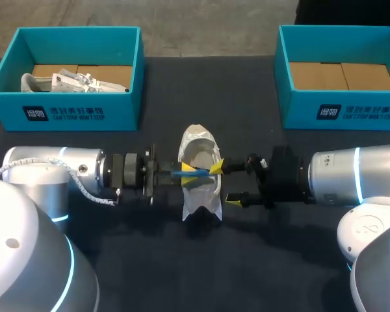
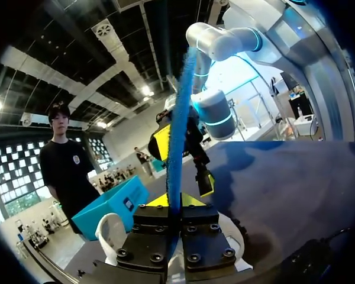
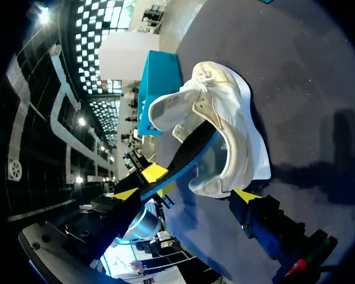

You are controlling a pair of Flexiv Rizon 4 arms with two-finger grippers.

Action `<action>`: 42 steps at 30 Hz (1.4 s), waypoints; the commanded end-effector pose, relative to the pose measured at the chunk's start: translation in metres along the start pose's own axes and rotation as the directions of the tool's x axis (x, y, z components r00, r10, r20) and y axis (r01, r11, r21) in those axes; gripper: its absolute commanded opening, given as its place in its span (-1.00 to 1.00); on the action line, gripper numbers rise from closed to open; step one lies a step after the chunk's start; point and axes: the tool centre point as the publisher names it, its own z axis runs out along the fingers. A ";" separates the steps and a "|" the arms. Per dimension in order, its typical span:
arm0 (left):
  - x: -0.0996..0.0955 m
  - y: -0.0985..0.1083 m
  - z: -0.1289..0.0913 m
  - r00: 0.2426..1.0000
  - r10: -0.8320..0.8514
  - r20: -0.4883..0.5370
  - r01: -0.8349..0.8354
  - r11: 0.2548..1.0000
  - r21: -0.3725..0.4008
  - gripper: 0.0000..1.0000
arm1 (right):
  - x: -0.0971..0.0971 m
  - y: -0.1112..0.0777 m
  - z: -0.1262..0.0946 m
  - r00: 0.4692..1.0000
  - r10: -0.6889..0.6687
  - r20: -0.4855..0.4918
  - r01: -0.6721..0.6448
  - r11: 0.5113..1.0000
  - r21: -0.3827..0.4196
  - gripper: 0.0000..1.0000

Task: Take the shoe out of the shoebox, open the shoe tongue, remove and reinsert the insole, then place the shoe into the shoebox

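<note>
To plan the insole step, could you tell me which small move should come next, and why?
Probably open the left gripper, leaving the blue insole in the shoe: it is shut on the insole, whose far end sits inside the shoe, and the open right gripper has a finger at the shoe's rim.

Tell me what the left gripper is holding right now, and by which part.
The blue insole, clamped near its middle between the left gripper's fingers. One end reaches into the white shoe.
</note>
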 end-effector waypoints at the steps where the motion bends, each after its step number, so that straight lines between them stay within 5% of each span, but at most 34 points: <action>1: -0.001 0.002 0.004 1.000 0.002 -0.013 -0.002 1.000 -0.009 -1.00 | 0.002 -0.001 0.002 1.000 0.001 0.009 -0.001 1.000 -0.004 1.00; 27: -0.007 0.042 0.012 1.000 -0.017 -0.017 0.015 0.997 -0.074 -1.00 | 0.002 -0.001 0.002 1.000 0.001 0.009 -0.001 1.000 -0.004 1.00; 29: -0.005 0.039 0.011 1.000 -0.018 -0.017 0.017 0.997 -0.072 -0.37 | 0.002 -0.001 0.002 1.000 0.001 0.009 -0.001 1.000 -0.004 1.00; 32: -0.003 0.034 0.010 1.000 -0.019 -0.016 0.017 0.998 -0.067 -0.16 | 0.002 -0.001 0.002 1.000 0.001 0.009 -0.001 1.000 -0.004 1.00; 42: 0.003 0.014 0.004 1.000 0.004 -0.025 -0.006 0.998 -0.055 -0.40 | 0.002 -0.001 0.002 1.000 0.001 0.009 -0.001 1.000 -0.004 1.00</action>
